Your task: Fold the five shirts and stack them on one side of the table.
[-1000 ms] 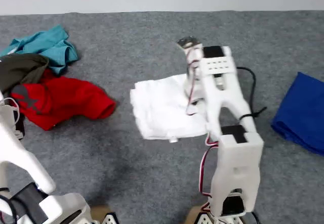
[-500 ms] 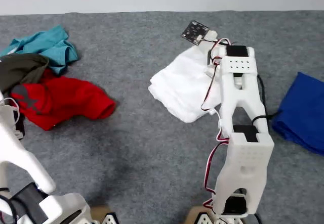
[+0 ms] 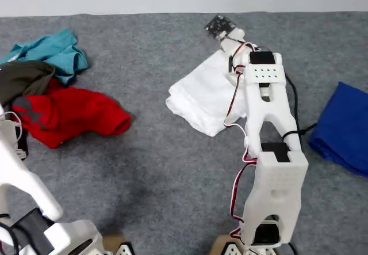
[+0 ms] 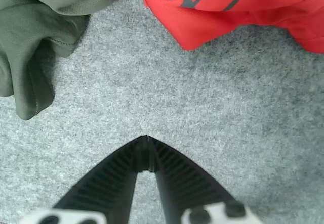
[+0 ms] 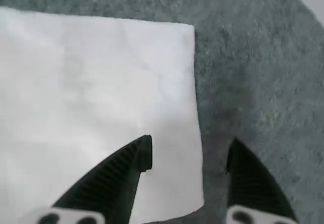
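A folded white shirt (image 3: pixel 201 96) lies mid-table, its far corner under my right arm (image 3: pixel 261 94). My right gripper (image 5: pixel 190 150) is open and straddles the white shirt's (image 5: pixel 91 82) edge, one finger over cloth and the other over carpet. A folded blue shirt (image 3: pixel 342 128) lies at the right edge. At the far left a red shirt (image 3: pixel 69 114), a teal shirt (image 3: pixel 52 50) and a dark olive shirt (image 3: pixel 23 76) lie crumpled together. My left gripper (image 4: pixel 147 142) is shut and empty above bare carpet, just short of the red shirt (image 4: pixel 228 6) and the olive shirt (image 4: pixel 35 32).
Grey carpet (image 3: pixel 144 174) covers the whole table. My left arm (image 3: pixel 17 174) stands at the front left, beside the pile. A pale wall runs along the far edge. Open carpet lies between the red and the white shirt.
My right arm swung toward the far right, and the white shirt slid and turned that way with it. In the last half second it shifted only slightly. The left arm kept still.
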`<move>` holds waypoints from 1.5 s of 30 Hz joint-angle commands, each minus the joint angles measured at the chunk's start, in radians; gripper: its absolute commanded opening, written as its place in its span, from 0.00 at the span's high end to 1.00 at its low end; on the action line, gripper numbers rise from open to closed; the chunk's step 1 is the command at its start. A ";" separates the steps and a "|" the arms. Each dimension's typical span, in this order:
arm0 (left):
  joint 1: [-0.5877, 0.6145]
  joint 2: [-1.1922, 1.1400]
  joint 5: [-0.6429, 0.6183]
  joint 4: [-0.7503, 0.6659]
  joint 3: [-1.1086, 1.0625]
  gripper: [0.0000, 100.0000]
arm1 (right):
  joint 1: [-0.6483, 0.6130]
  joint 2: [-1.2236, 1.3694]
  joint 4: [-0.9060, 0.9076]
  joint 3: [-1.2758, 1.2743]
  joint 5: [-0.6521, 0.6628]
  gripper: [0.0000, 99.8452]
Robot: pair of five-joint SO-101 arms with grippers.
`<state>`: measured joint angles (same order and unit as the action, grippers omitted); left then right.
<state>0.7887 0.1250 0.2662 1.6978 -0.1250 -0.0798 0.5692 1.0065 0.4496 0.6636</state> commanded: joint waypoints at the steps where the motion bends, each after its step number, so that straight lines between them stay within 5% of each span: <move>1: -0.006 0.048 0.011 0.011 0.008 1.00 | -0.025 -0.127 0.027 0.049 -0.244 0.73; 22: -0.083 0.048 0.011 0.011 0.008 1.00 | -0.113 -0.213 0.251 0.040 -1.310 0.73; 29: -0.203 0.048 0.008 0.005 0.008 1.00 | -0.130 -0.062 0.177 0.043 -1.405 0.73; 35: -0.204 0.048 0.011 0.005 0.008 1.00 | -0.128 -0.016 0.142 0.044 -1.441 0.59; 45: -0.203 0.043 0.011 0.005 0.008 1.00 | -0.128 -0.015 0.119 0.044 -1.481 0.59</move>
<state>0.5877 0.1250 0.2723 1.6978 -0.1250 -0.2071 0.5662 1.1278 0.4496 -0.8017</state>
